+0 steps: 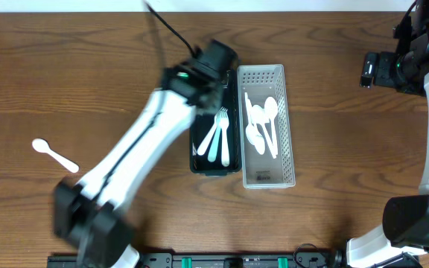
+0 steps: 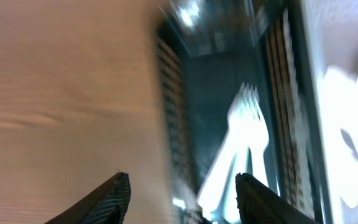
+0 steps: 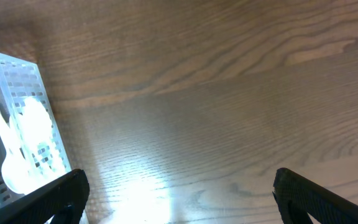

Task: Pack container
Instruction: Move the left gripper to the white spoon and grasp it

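Observation:
A black basket (image 1: 198, 158) in the table's middle holds white plastic forks (image 1: 220, 138). A white basket (image 1: 263, 74) right beside it holds several white spoons (image 1: 261, 123). One white spoon (image 1: 53, 155) lies loose on the table at the left. My left gripper (image 1: 216, 91) hovers over the black basket's far end, open and empty; its wrist view is blurred and shows the forks (image 2: 241, 140) and the basket's wall (image 2: 173, 124) between its fingers (image 2: 182, 186). My right gripper (image 3: 179, 193) is open and empty over bare table at the far right, with the white basket (image 3: 5, 93) at its left.
The wooden table (image 1: 348, 134) stretches to both sides of the baskets. The right arm's base (image 1: 412, 219) stands at the right front edge, the left arm's base (image 1: 88, 223) at the left front. A black rail (image 1: 229, 260) runs along the front edge.

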You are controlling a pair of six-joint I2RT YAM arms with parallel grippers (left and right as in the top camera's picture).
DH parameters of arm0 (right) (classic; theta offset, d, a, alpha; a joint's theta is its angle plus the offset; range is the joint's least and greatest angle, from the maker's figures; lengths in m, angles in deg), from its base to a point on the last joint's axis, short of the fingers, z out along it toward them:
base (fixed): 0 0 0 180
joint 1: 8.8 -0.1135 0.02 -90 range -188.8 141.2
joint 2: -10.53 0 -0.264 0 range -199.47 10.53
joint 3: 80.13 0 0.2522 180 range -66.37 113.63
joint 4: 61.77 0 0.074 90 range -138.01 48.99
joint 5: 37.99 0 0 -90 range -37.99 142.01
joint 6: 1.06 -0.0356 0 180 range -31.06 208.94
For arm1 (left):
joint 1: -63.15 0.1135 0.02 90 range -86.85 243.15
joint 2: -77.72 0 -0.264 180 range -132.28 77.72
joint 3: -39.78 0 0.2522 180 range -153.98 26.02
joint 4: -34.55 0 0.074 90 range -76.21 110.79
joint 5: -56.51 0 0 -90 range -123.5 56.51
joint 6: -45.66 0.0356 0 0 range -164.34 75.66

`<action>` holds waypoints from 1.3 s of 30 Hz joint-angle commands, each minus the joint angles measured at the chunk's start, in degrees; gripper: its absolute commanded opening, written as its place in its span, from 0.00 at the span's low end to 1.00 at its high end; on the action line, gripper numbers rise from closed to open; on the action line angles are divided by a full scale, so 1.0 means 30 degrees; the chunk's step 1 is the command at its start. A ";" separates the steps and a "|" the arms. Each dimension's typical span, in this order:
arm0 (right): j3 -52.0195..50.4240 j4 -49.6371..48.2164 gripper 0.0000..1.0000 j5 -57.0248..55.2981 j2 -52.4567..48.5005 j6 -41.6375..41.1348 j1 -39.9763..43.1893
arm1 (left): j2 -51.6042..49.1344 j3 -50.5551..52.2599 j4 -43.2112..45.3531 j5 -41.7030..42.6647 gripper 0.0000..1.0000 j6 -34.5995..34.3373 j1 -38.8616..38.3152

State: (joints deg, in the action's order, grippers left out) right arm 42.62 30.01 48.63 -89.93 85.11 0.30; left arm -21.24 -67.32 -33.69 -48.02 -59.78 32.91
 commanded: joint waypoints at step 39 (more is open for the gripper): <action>-0.0015 0.0852 0.98 0.0146 -0.0058 -0.0583 0.0117 | -0.9034 -0.0160 0.1180 0.3927 0.66 0.0036 2.2360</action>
State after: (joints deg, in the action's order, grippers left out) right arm 42.62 32.32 48.81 -89.93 84.60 0.30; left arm -46.83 -68.15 -30.52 -39.17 -63.35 100.05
